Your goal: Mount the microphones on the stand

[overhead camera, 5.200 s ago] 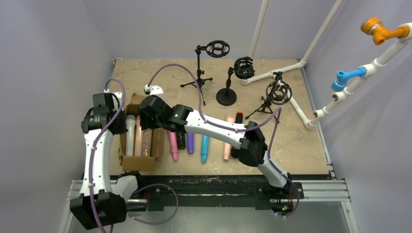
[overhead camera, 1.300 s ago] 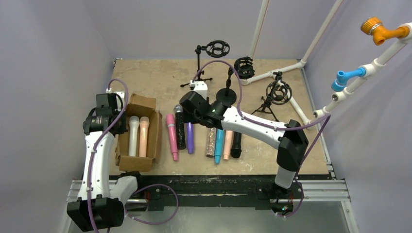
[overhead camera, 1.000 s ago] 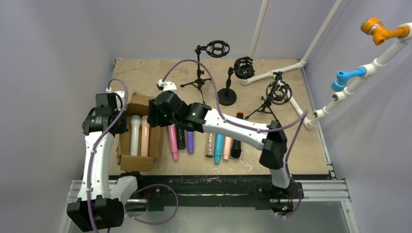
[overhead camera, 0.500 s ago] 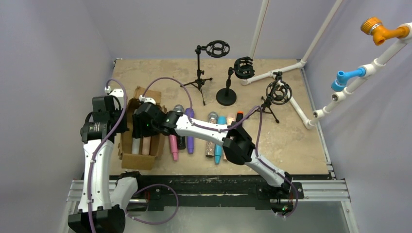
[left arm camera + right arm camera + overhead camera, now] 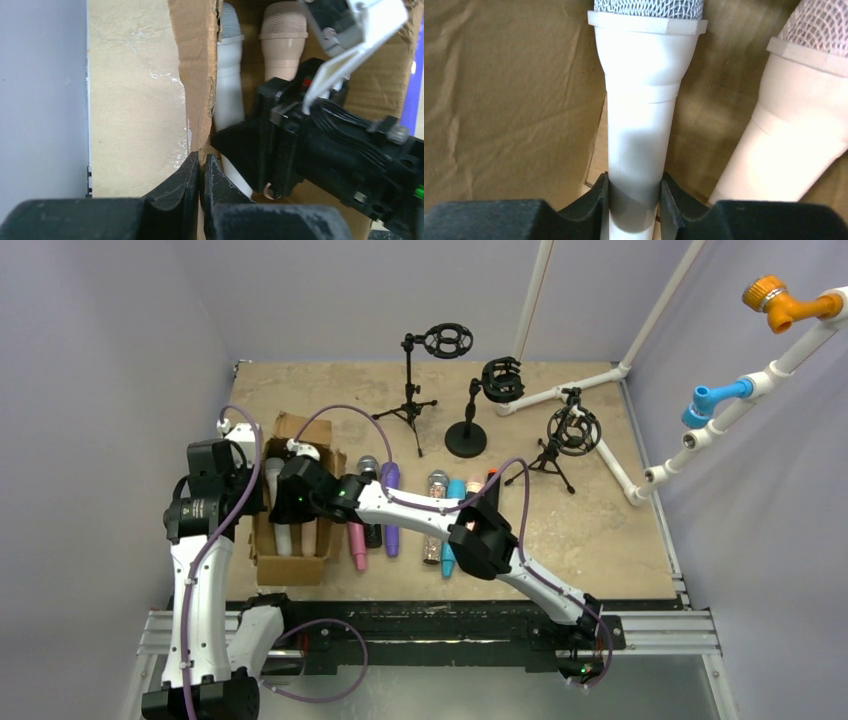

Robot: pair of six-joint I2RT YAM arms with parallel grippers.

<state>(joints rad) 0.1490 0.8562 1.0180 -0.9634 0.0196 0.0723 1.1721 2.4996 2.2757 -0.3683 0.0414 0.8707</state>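
A white microphone and a peach one lie side by side in an open cardboard box at the left. My right gripper reaches into the box and is shut on the white microphone's handle; in the top view it covers both handles. My left gripper is shut on the box's left wall. Pink, black, purple, silver glitter and teal microphones lie in a row on the table. Three black stands with ring mounts stand at the back.
White pipe framing runs along the back right corner. My right arm's forearm and elbow stretch across the row of microphones, hiding the rightmost ones. Purple cables loop above both arms.
My right arm laid the glitter microphone in the row, swung back left into the box and closed on the white microphone. The left gripper stayed on the box wall.
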